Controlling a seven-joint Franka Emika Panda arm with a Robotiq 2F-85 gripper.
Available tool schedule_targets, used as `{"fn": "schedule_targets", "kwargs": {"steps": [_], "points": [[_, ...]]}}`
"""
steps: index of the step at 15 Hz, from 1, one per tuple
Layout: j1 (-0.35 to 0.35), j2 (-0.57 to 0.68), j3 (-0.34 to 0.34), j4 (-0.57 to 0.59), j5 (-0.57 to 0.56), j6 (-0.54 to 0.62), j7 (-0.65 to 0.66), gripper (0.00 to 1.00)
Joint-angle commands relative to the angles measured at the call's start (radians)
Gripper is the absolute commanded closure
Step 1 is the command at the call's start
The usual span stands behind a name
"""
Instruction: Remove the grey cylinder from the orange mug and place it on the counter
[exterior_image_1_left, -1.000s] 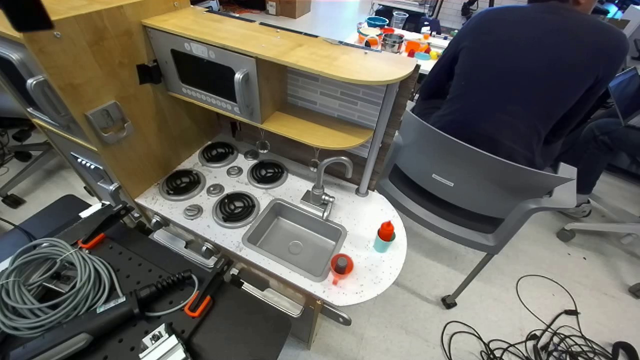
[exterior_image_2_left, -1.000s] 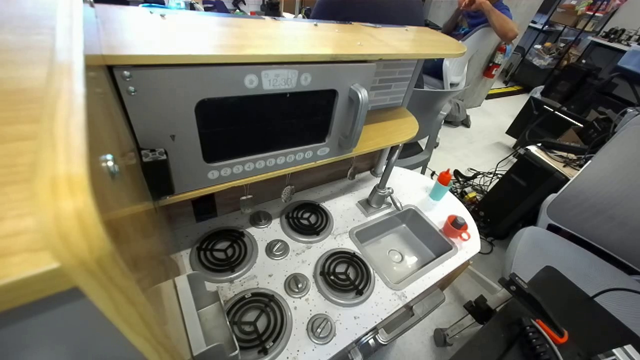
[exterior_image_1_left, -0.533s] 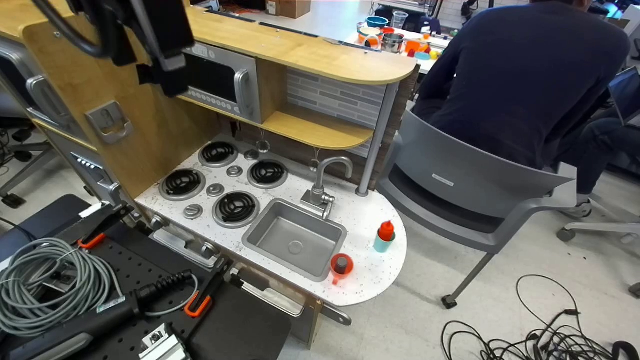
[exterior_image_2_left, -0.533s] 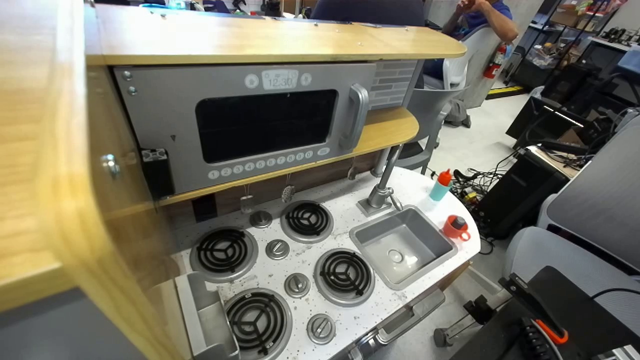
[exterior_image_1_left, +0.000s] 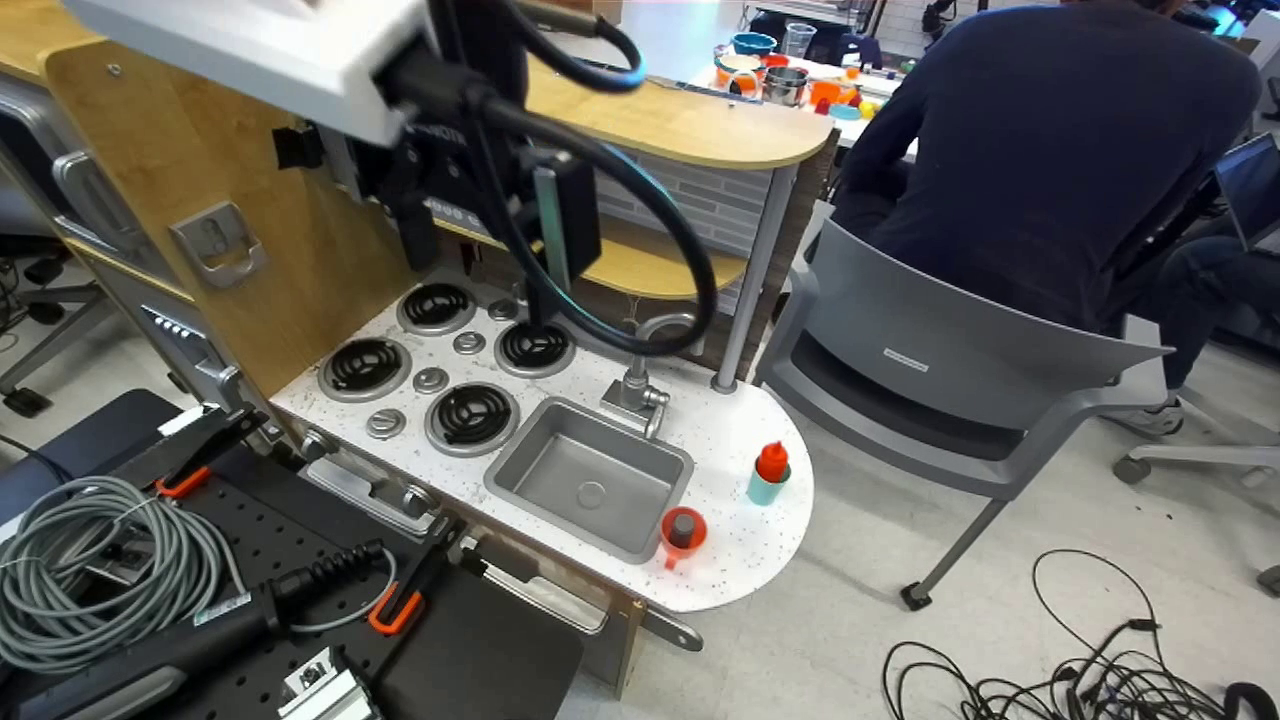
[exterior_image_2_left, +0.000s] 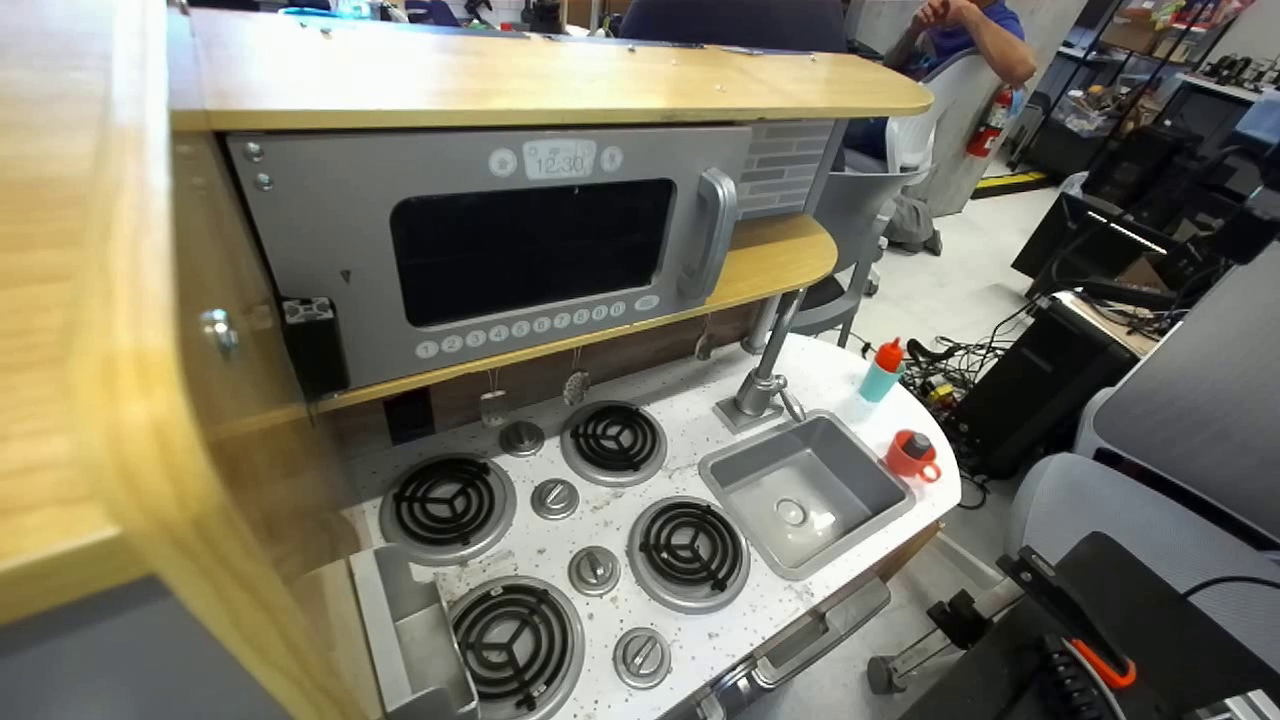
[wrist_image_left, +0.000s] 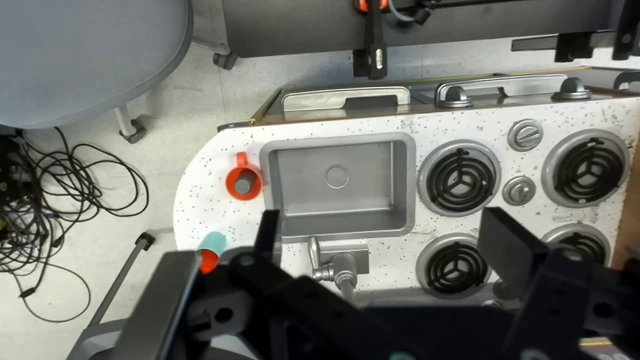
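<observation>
I have my gripper (wrist_image_left: 381, 222) up high over the white counter (wrist_image_left: 205, 200), and I see its two fingers (wrist_image_left: 510, 247) spread wide apart. The grey cylinder (wrist_image_left: 243, 186) is inside the orange mug (wrist_image_left: 256, 187). In my wrist view they are well below the gripper, out past its fingertips and off to the left. The sink (wrist_image_left: 310, 175) is below too, showing between the fingertips and a bit past them. A teal cup (wrist_image_left: 215, 241) with a red thing (wrist_image_left: 208, 261) in it is down to the left of the gripper there.
</observation>
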Motion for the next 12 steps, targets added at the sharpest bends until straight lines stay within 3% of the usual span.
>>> {"fn": "schedule_targets", "kwargs": {"steps": [1, 7, 12], "points": [[-0.028, 0.152, -0.026, 0.038, -0.002, 0.138, -0.05, 0.0], [-0.082, 0.379, -0.033, 0.132, -0.005, 0.296, -0.06, 0.0], [-0.125, 0.549, -0.025, 0.245, -0.007, 0.315, -0.066, 0.0]]}}
